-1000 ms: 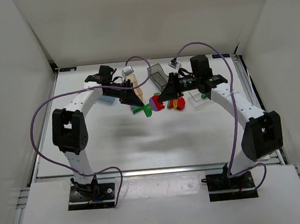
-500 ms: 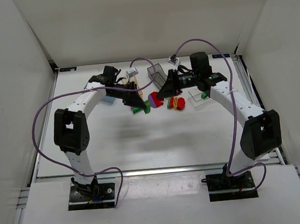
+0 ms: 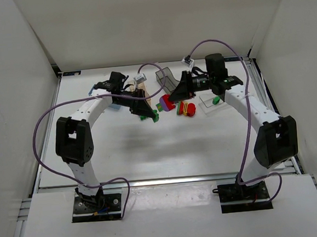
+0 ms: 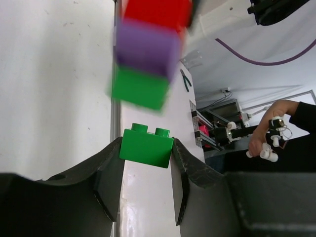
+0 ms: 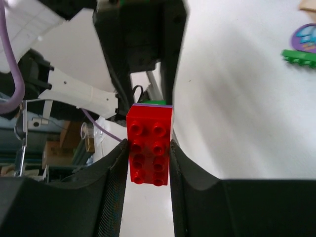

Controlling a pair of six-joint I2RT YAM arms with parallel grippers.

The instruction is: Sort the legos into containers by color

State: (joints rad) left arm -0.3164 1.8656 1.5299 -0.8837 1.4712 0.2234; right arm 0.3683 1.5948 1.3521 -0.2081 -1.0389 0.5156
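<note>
My left gripper [image 4: 146,148] is shut on a green lego [image 4: 146,145], studs pointing away from the wrist. Just beyond it hangs a blurred clump of red, purple and green legos [image 4: 148,49]. My right gripper [image 5: 148,148] is shut on that clump by its red lego [image 5: 149,150]. In the top view the two grippers meet tip to tip at the table's back middle, left gripper [image 3: 149,112] and right gripper [image 3: 173,98], with the clump [image 3: 164,103] between them. A red and yellow clump [image 3: 187,109] lies on the table.
The containers stand along the back: dark grey [image 3: 166,76], tan-orange [image 3: 141,91], light blue [image 3: 97,89] mostly behind the left arm, and clear [image 3: 208,107] with a green lego [image 3: 216,99] in it. Purple cables loop over both arms.
The left gripper has closed on the green lego. The right gripper has carried the red, purple and green clump slightly back, so the two now sit apart.
</note>
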